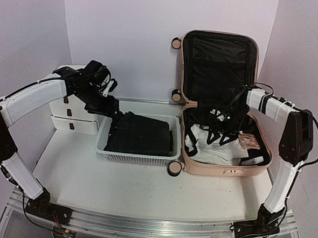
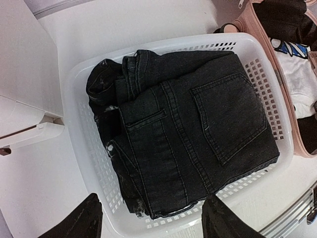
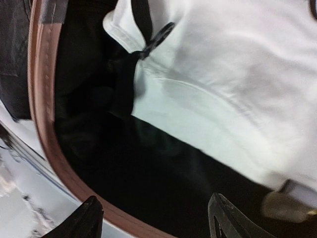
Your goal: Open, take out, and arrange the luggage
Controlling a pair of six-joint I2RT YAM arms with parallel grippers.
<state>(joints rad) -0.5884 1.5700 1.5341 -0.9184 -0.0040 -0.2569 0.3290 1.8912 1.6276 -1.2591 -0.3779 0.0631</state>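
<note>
The pale pink suitcase [image 1: 193, 165] lies open on the table's right side, its lid [image 1: 218, 63] upright with black lining. Inside lie a white garment [image 1: 216, 149], black straps and small items; the garment also shows in the right wrist view [image 3: 233, 89], beside the pink rim [image 3: 42, 114]. My right gripper [image 1: 223, 120] is open and empty, hovering over the suitcase's back part. My left gripper [image 1: 112, 108] is open and empty above the back left of the white mesh basket [image 1: 140, 158], which holds folded black jeans [image 1: 142, 134], also in the left wrist view [image 2: 188, 129].
A white plastic drawer unit [image 1: 67, 113] stands left of the basket, close under my left arm. Black-and-cream caster wheels [image 1: 175, 167] stick out at the suitcase's left side. Purple walls close in the back and sides.
</note>
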